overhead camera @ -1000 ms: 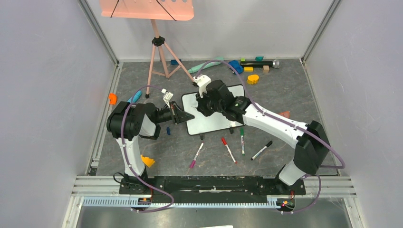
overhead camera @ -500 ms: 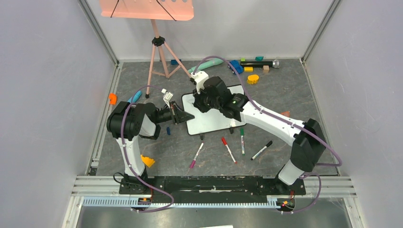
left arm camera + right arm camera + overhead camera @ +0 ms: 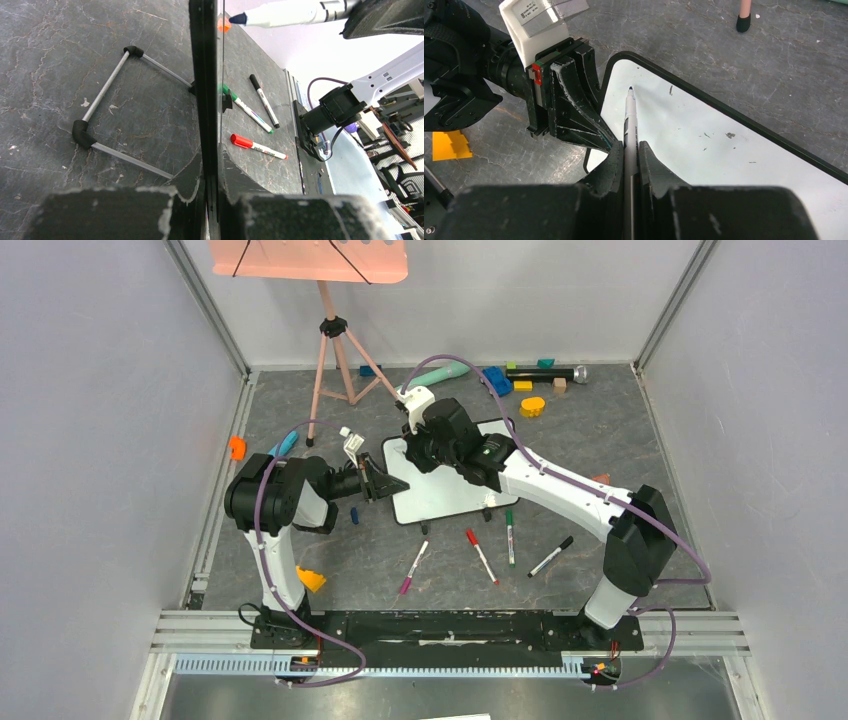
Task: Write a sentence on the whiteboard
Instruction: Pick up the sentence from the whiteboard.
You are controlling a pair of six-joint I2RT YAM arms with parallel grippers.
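The whiteboard point(image 3: 450, 490) lies tilted on the table; its face point(image 3: 704, 135) shows only a few small specks and no blue sentence. My left gripper point(image 3: 388, 483) is shut on the board's left edge, which shows edge-on between the fingers in the left wrist view point(image 3: 205, 90). My right gripper point(image 3: 425, 445) is shut on a white marker point(image 3: 629, 120). Its dark blue tip sits just over the board's far left corner, next to my left gripper point(image 3: 574, 100). The marker's tip also shows in the left wrist view point(image 3: 237, 19).
Purple point(image 3: 413, 567), red point(image 3: 481, 555), green point(image 3: 509, 537) and black point(image 3: 551, 556) markers lie in front of the board. A salmon-pink music stand point(image 3: 310, 260) on a tripod point(image 3: 335, 360) stands at the back left. Toys point(image 3: 520, 380) lie at the back; a yellow-orange block point(image 3: 311, 579) is near the left base.
My right gripper has moved with the marker up and left toward the board's far left corner. The left gripper and the board have not moved.
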